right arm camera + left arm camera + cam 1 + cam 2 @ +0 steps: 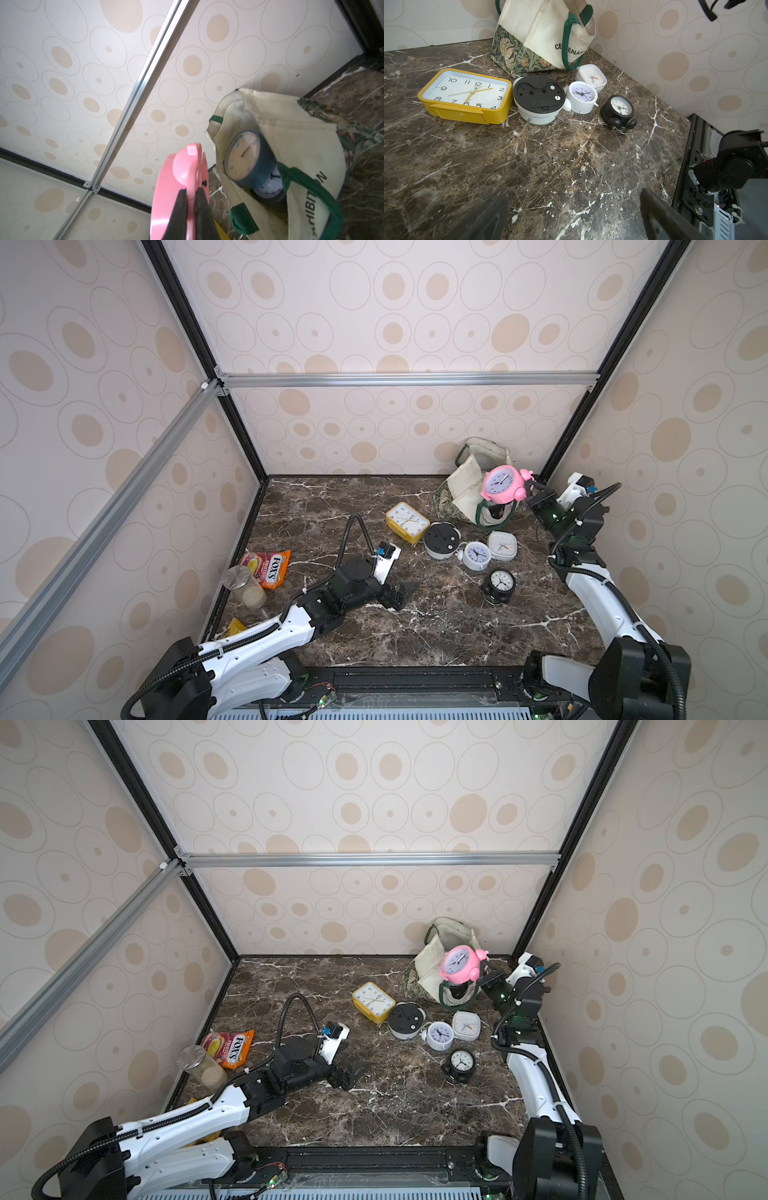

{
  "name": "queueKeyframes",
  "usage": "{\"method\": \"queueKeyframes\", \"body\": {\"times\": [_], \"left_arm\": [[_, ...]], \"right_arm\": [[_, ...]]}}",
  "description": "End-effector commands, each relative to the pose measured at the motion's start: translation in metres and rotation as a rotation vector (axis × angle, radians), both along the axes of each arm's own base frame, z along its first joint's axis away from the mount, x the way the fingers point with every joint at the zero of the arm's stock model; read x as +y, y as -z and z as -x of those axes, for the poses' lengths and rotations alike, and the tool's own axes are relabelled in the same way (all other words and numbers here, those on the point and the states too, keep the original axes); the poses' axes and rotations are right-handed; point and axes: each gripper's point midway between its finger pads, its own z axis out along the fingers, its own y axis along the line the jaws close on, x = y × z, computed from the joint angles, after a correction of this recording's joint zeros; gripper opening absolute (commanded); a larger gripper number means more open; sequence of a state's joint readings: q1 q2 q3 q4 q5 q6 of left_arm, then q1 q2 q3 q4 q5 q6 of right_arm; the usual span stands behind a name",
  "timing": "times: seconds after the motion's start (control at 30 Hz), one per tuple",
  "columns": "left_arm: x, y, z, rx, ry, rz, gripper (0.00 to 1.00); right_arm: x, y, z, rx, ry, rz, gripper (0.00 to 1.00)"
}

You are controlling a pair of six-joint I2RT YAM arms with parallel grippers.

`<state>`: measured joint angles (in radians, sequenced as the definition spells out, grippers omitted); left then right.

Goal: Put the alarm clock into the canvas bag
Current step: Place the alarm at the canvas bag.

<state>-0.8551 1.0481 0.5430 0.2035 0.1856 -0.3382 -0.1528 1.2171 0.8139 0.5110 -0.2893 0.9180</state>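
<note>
The dark marble table (415,635) fills the lower middle of both top views. At its far right corner, right of centre in the frame, the canvas bag (461,485) slumps with its mouth open. Low and left of centre, the left gripper (405,593) sits close to the tabletop, jaws spread wide and holding nothing. The right gripper (190,192) has its jaws pinching a thin edge of the pink alarm clock (500,483), held up off the table just beside the bag's mouth. A yellow clock (407,521) lies mid-table; a blue-rimmed clock (245,158) sits inside the bag; a small black clock (498,584) lies nearer the front.
</note>
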Motion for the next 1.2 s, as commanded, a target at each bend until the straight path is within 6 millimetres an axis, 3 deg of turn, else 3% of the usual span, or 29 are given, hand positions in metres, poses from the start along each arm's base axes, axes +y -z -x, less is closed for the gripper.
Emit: {"method": "queueKeyframes", "body": {"times": [0.0,0.2,0.53,0.9,1.03,1.1,1.17], "left_arm": [[-0.004,-0.016,0.004,0.003,0.005,0.080,0.98],[0.002,-0.011,0.006,0.020,-0.022,0.104,0.98],[-0.001,-0.011,0.001,0.026,-0.035,0.122,0.98],[0.004,-0.006,-0.001,0.041,-0.068,0.115,0.98],[0.010,-0.008,-0.007,0.019,-0.114,0.103,0.98],[0.014,-0.006,-0.010,0.021,-0.137,0.080,0.98],[0.015,-0.006,-0.012,0.019,-0.149,0.063,0.98]], "right_arm": [[-0.025,-0.016,-0.012,-0.126,0.137,0.004,0.00],[-0.031,0.000,-0.027,-0.019,0.201,0.102,0.00],[-0.010,0.045,-0.040,0.189,0.286,0.336,0.00],[0.001,0.067,-0.067,0.256,0.366,0.460,0.00],[0.007,0.083,-0.074,0.282,0.335,0.442,0.13],[0.011,0.081,-0.073,0.283,0.309,0.444,0.27],[0.013,0.076,-0.071,0.295,0.288,0.459,0.34]]}}
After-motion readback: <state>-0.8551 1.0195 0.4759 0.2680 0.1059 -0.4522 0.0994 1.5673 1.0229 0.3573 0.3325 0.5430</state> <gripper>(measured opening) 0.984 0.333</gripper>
